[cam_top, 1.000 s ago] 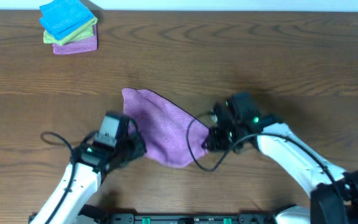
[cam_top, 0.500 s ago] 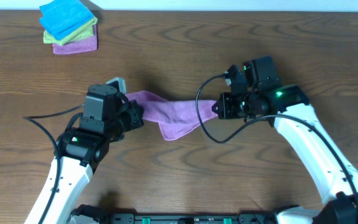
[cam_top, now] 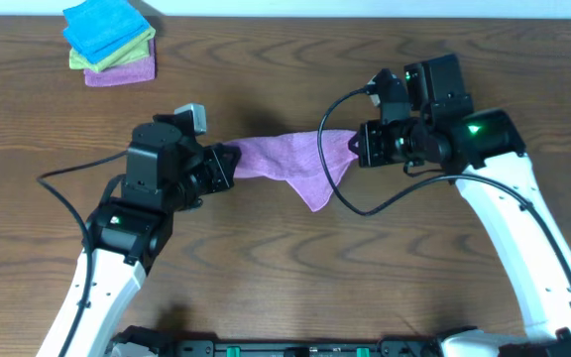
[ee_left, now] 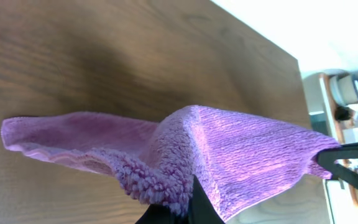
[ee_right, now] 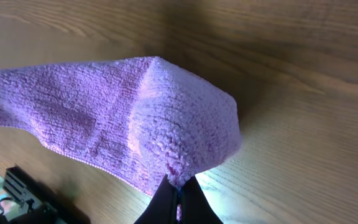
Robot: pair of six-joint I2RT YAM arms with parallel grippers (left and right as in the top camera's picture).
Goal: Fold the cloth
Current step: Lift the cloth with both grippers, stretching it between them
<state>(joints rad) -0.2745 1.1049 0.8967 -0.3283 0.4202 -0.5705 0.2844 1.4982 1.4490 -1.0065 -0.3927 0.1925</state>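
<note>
The lilac cloth hangs stretched between my two grippers above the wooden table, with one loose corner drooping toward the front. My left gripper is shut on the cloth's left end. My right gripper is shut on its right end. Through the left wrist camera the cloth spreads away from my pinched left gripper, its fuzzy edge bunched at the fingertips. From the right wrist the cloth bulges up from my closed right gripper. No white tag shows.
A stack of folded cloths, blue on top, then yellow-green, then purple, lies at the far left corner of the brown table. Black cables loop from both wrists near the cloth.
Both grippers have lifted the cloth off the table and moved apart and toward the far side, pulling it from a flat lying shape into a taut hanging band.
</note>
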